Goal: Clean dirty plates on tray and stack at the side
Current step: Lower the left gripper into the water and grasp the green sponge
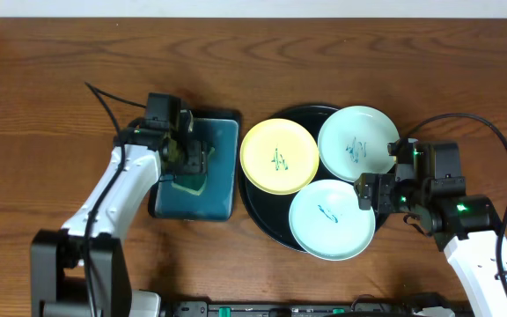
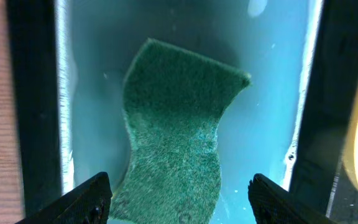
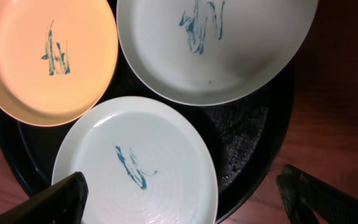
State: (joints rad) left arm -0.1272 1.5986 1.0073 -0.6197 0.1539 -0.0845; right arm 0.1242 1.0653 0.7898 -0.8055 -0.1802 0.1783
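Counting three small round plates on one large round black tray [image 1: 260, 211]: pale yellow plate [image 1: 279, 157], far mint plate [image 1: 357, 143], near mint plate [image 1: 332, 220], each with an unreadable scribble. One green sponge [image 2: 173, 143] in rectangular teal tray [image 1: 223, 167]. Left gripper [image 2: 179, 186] partly open astride sponge, holding nothing. Right gripper [image 3: 182, 186] wide open over near mint plate, empty.

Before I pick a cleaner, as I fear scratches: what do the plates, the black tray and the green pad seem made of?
Yellow plate and both mint plates: smooth, softly glossy, so glazed ceramic or melamine; the look leaves it open. Black tray: matte, grainy floor, probably plastic or coated metal. Green scouring pad: coarse fuzzy fibres, so rough synthetic material.
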